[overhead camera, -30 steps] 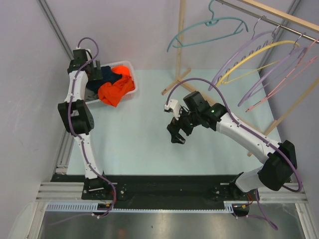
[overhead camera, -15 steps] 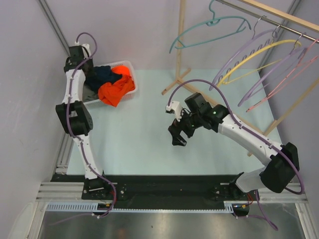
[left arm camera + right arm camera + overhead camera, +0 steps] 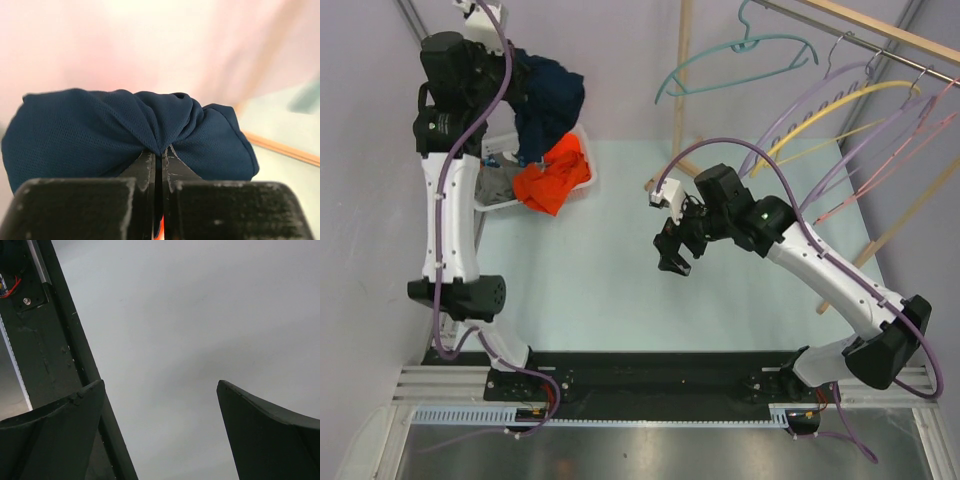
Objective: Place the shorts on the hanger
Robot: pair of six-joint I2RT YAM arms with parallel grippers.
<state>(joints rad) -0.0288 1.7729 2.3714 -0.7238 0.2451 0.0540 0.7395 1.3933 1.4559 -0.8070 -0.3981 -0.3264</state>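
Observation:
The dark navy shorts (image 3: 550, 100) hang bunched in the air above the white bin (image 3: 492, 206) at the back left. My left gripper (image 3: 520, 85) is shut on a fold of the shorts (image 3: 130, 130); its jaws (image 3: 160, 157) pinch the mesh fabric tight. The teal hanger (image 3: 740, 58) hangs by its hook from the metal rail at the top, right of centre. My right gripper (image 3: 672, 255) hovers over the middle of the table with its jaws wide and nothing between them (image 3: 161, 390).
An orange garment (image 3: 552, 178) spills over the bin's near rim, with a grey garment (image 3: 492, 186) beside it. Purple, yellow and pink hangers (image 3: 850, 120) crowd the rail at the right. A wooden rack post (image 3: 682, 80) stands behind the right gripper.
My left gripper closed on the shorts in the bin and lifted them high above it. The right arm shifted only slightly.

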